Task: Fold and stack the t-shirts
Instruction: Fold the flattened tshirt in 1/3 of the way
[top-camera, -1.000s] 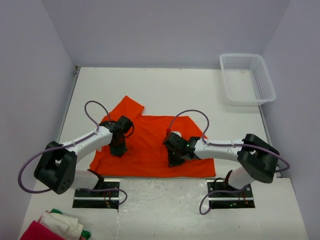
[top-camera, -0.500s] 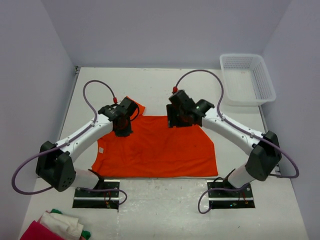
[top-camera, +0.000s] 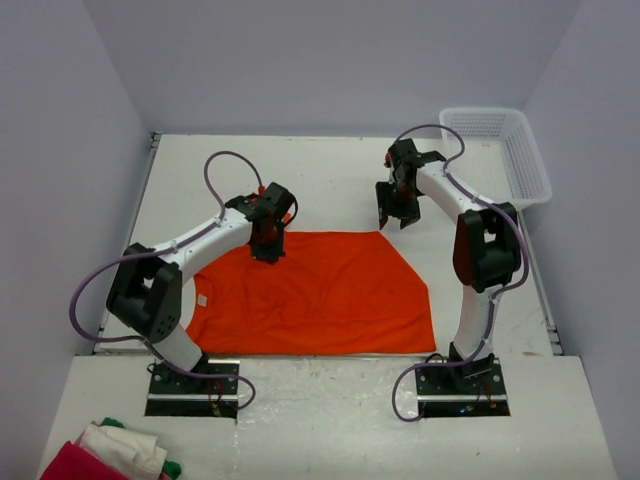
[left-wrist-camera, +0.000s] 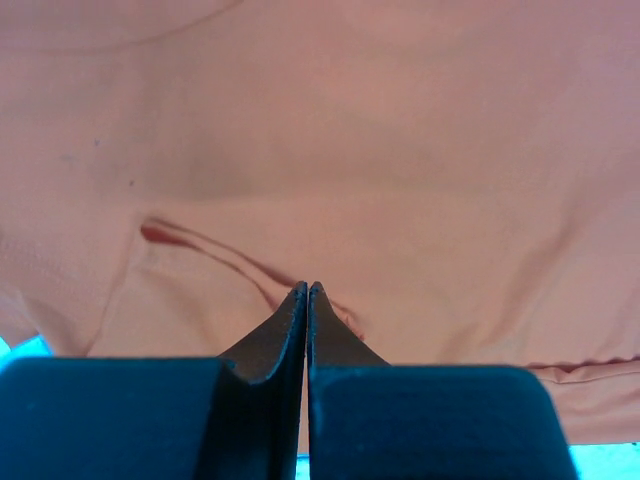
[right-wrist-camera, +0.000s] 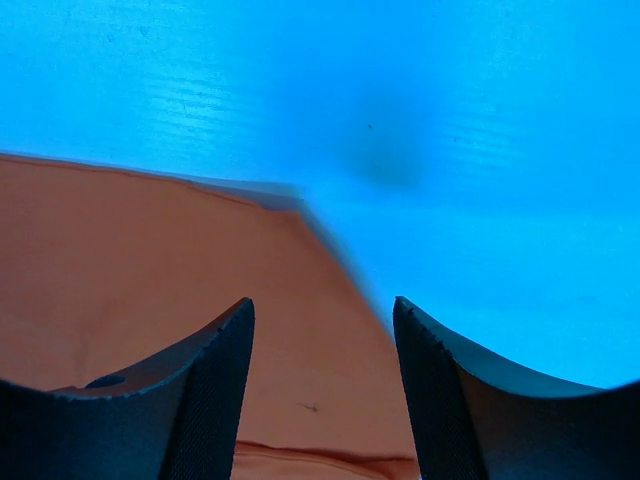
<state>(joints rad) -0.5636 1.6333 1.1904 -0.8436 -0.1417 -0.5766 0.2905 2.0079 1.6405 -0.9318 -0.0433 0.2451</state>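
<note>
T-shirt (top-camera: 320, 290) is lying spread on the table (top-camera: 330, 180), near the arm bases. Left gripper (top-camera: 268, 250) is hovering just inside its far edge, jaws pressed together; right gripper (top-camera: 392, 222) is hanging spread just beyond its far right corner.

A white plastic mesh basket (top-camera: 535, 165) sits upright at the far right corner of the white counter (top-camera: 330, 170). A pile of red, white and green cloth (top-camera: 110, 455) lies at the near left corner, partly out of view. Plain pale walls (top-camera: 330, 60) enclose the counter.
</note>
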